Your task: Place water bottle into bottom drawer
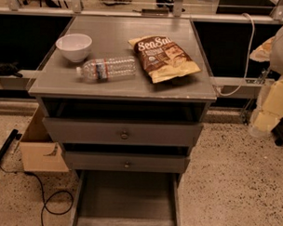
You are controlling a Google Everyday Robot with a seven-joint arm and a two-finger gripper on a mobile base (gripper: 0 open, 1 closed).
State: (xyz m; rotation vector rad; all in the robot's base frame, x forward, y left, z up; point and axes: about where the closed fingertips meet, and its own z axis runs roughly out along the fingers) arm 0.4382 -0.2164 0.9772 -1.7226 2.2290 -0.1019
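Worktop (110, 83): grey, the top of a cabinet, seen from the front and above.

Bottle (108, 68): lies on its side on the worktop, left of centre. White cap points left; the base end points right. The label with red and blue marks sits near the cap end.

Bowl (74, 46): white, upright, behind and left of the bottle's cap, near it but apart.

Chip bag (164, 57): lies flat, right of the bottle, just beside its base end. Contact between the two: cannot tell.

Bottom drawer (127, 198): pulled out towards the camera below the two shallower drawers. Its flat grey floor and both side walls show. The bottle is not in it.

Top drawer (85, 130) and middle drawer (93, 160): each has a small round knob at the centre of its front and a dark gap above it.

Hand (274, 103): pale blocky shape at the far right edge of the view, off the right side of the cabinet, at about the height of the worktop edge and below. It is well apart from the bottle. How far open it is: cannot tell. It has no hold on the bottle.

Floor: a cardboard box (40, 151) stands left of the cabinet, with a dark cable (50, 200) in front of it.
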